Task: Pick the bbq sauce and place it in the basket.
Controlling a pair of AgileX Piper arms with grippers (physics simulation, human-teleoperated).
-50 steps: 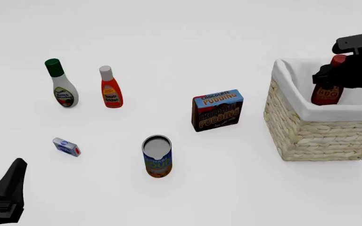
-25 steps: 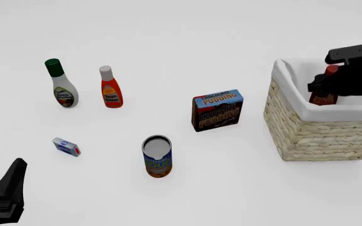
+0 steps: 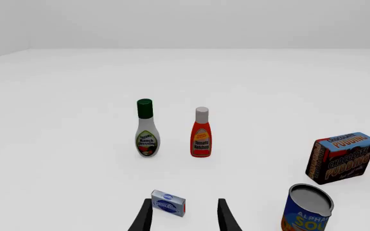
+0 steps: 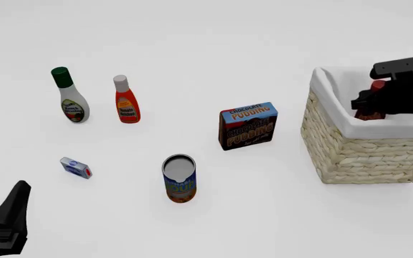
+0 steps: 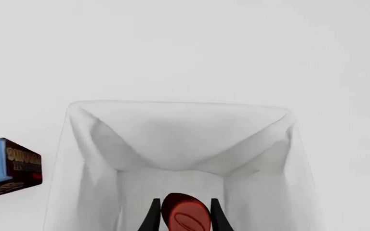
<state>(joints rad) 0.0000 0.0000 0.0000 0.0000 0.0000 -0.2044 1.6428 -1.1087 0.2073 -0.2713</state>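
While the small dark reddish-brown bbq sauce bottle (image 4: 371, 109) is pinched at its red cap by the right gripper (image 5: 182, 215) inside the large white-lined wicker basket (image 4: 350, 148), placement is judged under way; release is called for next. The left gripper (image 3: 183, 216) is held spread, idle.

Matte black arms, slim tapered pincer (image 3: 182, 219) fingers
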